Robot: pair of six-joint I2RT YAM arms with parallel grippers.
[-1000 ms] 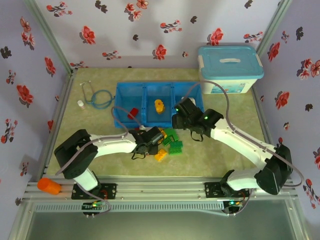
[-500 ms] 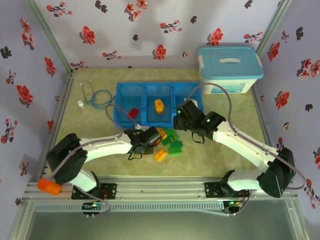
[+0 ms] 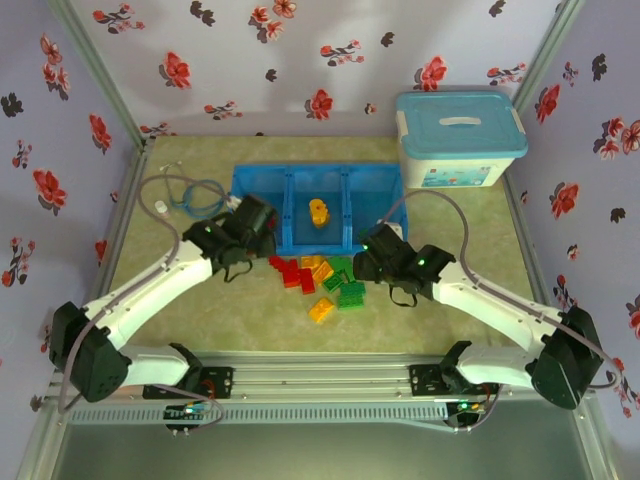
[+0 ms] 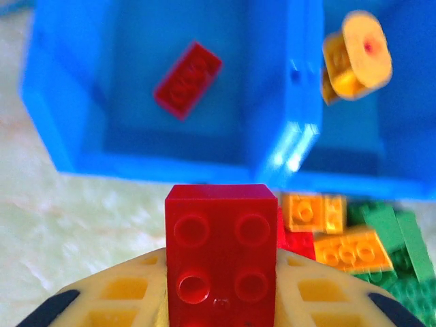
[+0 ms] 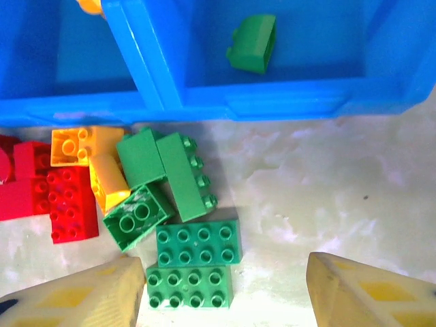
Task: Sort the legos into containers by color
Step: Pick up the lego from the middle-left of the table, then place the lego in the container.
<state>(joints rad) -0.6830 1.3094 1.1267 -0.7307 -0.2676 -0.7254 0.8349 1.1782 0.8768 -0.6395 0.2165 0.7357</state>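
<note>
The left hand (image 3: 246, 226) is clamped on a small red studded plastic brick (image 4: 221, 255) and hangs at the near left corner of the low translucent blue plastic tray (image 3: 300, 168). The tray's left compartment holds another red brick (image 4: 187, 80), the middle one a yellow-orange piece (image 3: 318, 211) and the right one a green piece (image 5: 253, 43). The right hand (image 5: 225, 289), fingers wide apart and holding nothing, hovers over the green bricks (image 5: 197, 245) at the right of the loose pile of red, yellow-orange and green bricks (image 3: 318, 282), which lies on the pale tabletop (image 3: 450, 310) just near of the tray.
</note>
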